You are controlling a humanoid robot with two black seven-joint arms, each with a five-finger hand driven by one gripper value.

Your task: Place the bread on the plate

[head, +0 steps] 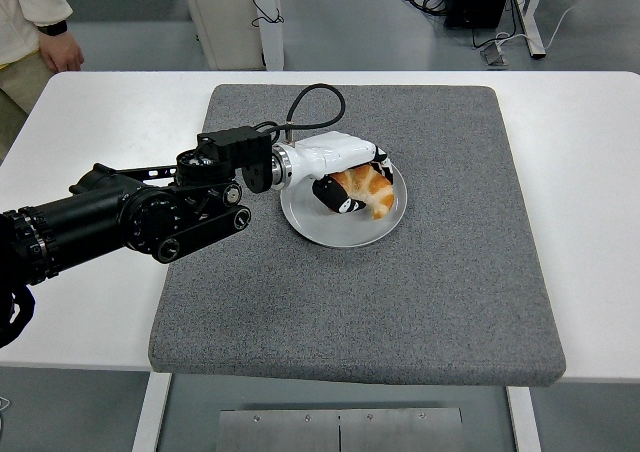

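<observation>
A golden-brown bread roll (369, 191) sits low over the round grey plate (334, 226) on the grey mat. My left hand (345, 175), in a white shell with black fingers, is shut on the bread and holds it over the plate's middle; I cannot tell whether the bread touches the plate. My black left arm reaches in from the left edge. My right arm is out of view.
The grey mat (440, 272) covers the middle of the white table (590, 192). A person (35, 22) in a light sleeve stands at the top left behind the table. A black cable (305, 102) loops up from the wrist.
</observation>
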